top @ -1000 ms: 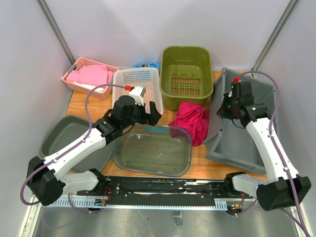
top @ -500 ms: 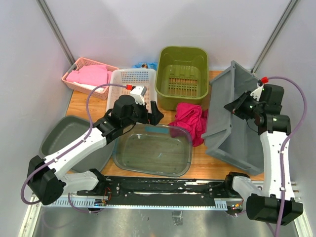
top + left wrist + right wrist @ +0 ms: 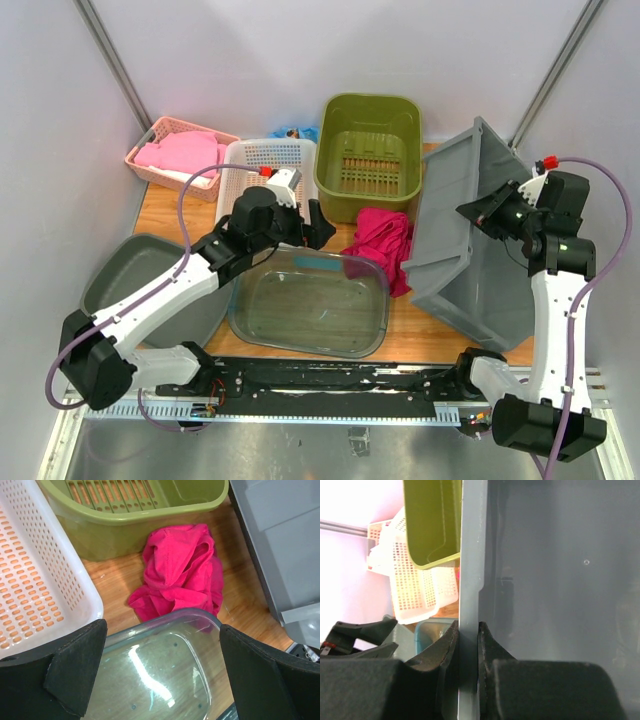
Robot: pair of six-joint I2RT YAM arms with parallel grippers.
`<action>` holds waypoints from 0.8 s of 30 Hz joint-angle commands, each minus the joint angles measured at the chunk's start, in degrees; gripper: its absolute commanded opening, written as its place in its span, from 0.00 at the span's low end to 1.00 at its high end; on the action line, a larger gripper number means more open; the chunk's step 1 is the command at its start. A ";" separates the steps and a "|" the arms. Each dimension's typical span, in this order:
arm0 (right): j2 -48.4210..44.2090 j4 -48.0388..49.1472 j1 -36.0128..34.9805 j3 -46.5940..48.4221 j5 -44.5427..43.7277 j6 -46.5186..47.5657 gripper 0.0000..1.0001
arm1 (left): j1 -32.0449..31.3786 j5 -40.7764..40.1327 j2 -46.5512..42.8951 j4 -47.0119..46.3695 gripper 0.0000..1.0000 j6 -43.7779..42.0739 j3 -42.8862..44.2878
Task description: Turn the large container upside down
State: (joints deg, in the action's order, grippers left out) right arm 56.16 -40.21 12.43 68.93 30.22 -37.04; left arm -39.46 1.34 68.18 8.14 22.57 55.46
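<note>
The large grey container (image 3: 462,240) stands tipped up on its side at the right of the table, its outer face toward the middle. My right gripper (image 3: 490,212) is shut on its raised rim; in the right wrist view the fingers (image 3: 446,650) pinch the grey wall (image 3: 470,555). My left gripper (image 3: 310,222) is open and empty, hovering over the far edge of a clear plastic tub (image 3: 310,305). The left wrist view shows that tub (image 3: 160,670) between its wide-apart fingers (image 3: 75,670).
A pink cloth (image 3: 385,240) lies between the tub and the grey container. An olive bin (image 3: 372,150), a white basket (image 3: 275,165) and a pink basket (image 3: 180,155) stand at the back. A grey tub (image 3: 130,285) sits at the left.
My right gripper has lifted the grey container's rim up and to the right, tipping the container from a low lean to nearly on its side. The left arm has barely moved.
</note>
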 commanded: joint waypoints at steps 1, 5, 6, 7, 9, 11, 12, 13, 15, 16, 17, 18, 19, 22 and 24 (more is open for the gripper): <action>-0.80 12.11 0.56 3.18 10.53 -5.15 0.01 | -0.18 1.67 1.32 -1.80 0.99 -0.19 2.36; -1.50 17.65 0.67 0.55 11.80 -8.77 0.01 | -0.18 2.94 2.26 -2.33 0.99 0.15 2.71; -1.76 18.72 0.87 -0.17 11.95 -9.36 0.01 | -0.20 3.21 2.49 -2.34 0.99 0.32 2.86; -2.06 19.99 0.99 -1.09 12.08 -9.77 0.01 | -0.18 3.44 2.60 -2.51 0.99 0.46 2.82; -2.29 21.97 2.10 -3.56 12.61 -11.22 0.01 | -0.18 3.83 2.87 -2.75 0.99 0.58 2.73; -1.96 22.02 4.00 -5.99 12.88 -12.01 0.01 | -0.18 4.22 3.12 -2.88 0.99 0.49 2.74; -1.87 22.06 4.92 -6.94 13.17 -12.27 0.01 | -0.18 4.42 3.31 -2.85 0.99 0.49 2.87; -1.85 22.44 5.80 -7.89 13.61 -12.60 0.01 | -0.18 4.69 3.47 -2.83 0.99 0.39 3.04; -1.75 22.51 7.18 -8.96 13.61 -12.82 0.01 | -0.18 5.25 3.74 -2.87 0.99 0.29 3.27; -1.58 22.06 7.58 -9.00 13.22 -12.39 0.01 | -0.18 5.55 3.96 -3.01 0.99 0.28 3.33; -1.20 20.59 8.07 -8.43 12.31 -11.37 0.05 | -0.18 5.96 4.29 -3.18 0.99 0.28 3.45; -0.81 18.37 8.67 -7.57 11.45 -9.87 0.10 | -0.18 6.41 4.63 -3.37 0.99 0.33 3.65; -0.43 16.51 9.13 -6.67 10.66 -8.39 0.16 | -0.18 6.94 4.95 -3.41 0.99 0.39 3.87; 0.52 9.17 9.96 -3.19 6.67 -2.98 0.39 | -0.19 8.66 5.59 -4.25 0.99 0.80 4.05; 0.92 5.29 10.35 -0.90 2.68 0.67 0.42 | -0.18 9.44 5.80 -4.89 0.99 1.04 4.00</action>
State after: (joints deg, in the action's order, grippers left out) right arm 56.40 -26.17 21.34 63.94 39.24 -45.84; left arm -39.46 7.81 73.49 6.20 23.07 57.78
